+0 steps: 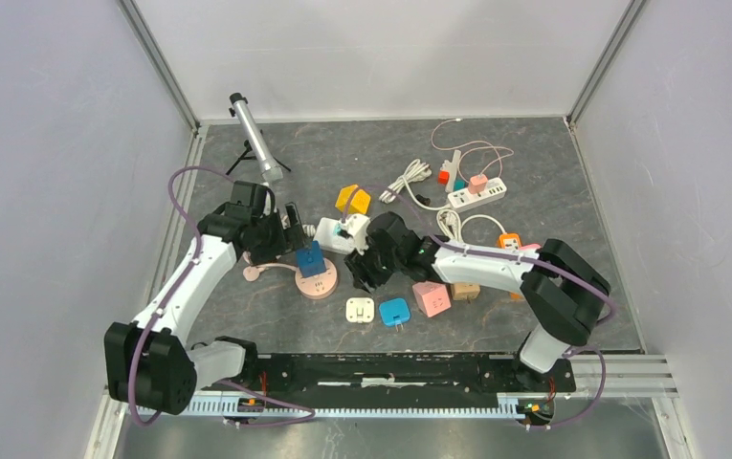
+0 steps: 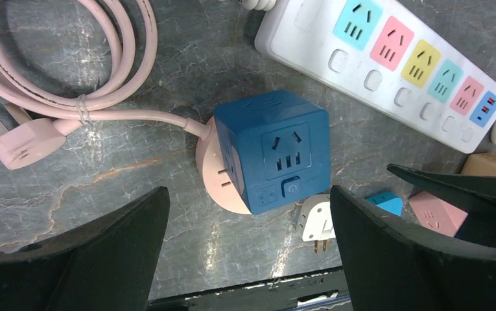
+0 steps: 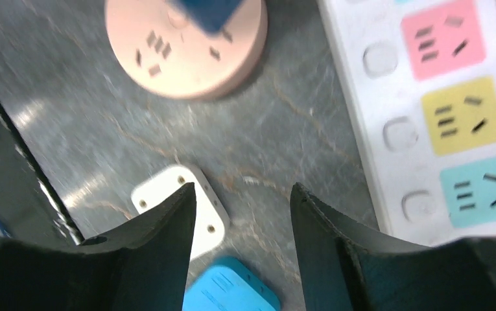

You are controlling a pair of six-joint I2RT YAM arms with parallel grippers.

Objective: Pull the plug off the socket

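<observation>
Currently blue cube plug [image 2: 274, 152] sits in pink round socket [image 2: 214, 178], left of centre. Left gripper [image 2: 248, 197] jaws apart, straddling it for the pull; right gripper [image 3: 242, 191] also apart, probably to pin the base.

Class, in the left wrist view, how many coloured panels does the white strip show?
6, in one row along the strip, left to right: light blue, pink, yellow, teal, second pink, small blue at the end. None seems hidden.
</observation>
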